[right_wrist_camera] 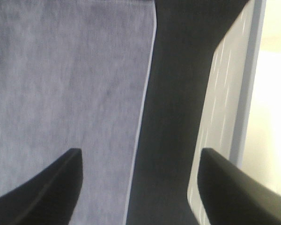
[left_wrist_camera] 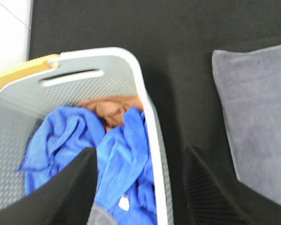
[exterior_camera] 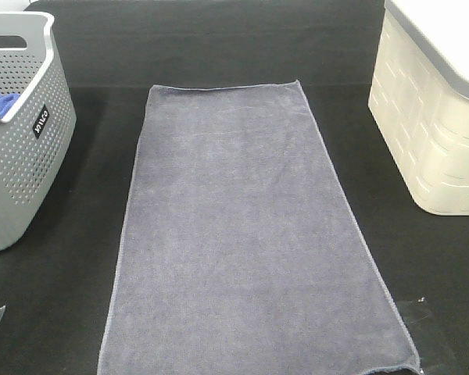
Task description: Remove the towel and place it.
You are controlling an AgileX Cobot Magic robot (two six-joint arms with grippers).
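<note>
towel (exterior_camera: pixel 246 234) | slate grey-blue, rectangular | spread flat, unfolded | on black table

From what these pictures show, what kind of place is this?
Probably a laundry-sorting test bench: a black table with a grey-blue towel spread flat, a perforated grey basket holding blue cloth, and a cream bin.

Neither arm shows in the high view; only the wrist cams catch the grippers. Left black two-finger gripper (left_wrist_camera: pixel 138 180) has its jaws partly open, nothing betw. them, both dark ribbed fingers (left_wrist_camera: pixel 72 187) pointing down & clear of any contact. Right black two-finger gripper (right_wrist_camera: pixel 138 183) is likewise partly open w/ nothing gripped, its smooth dark fingers (right_wrist_camera: pixel 47 187) hanging free, pointing down, not touching anything
</note>
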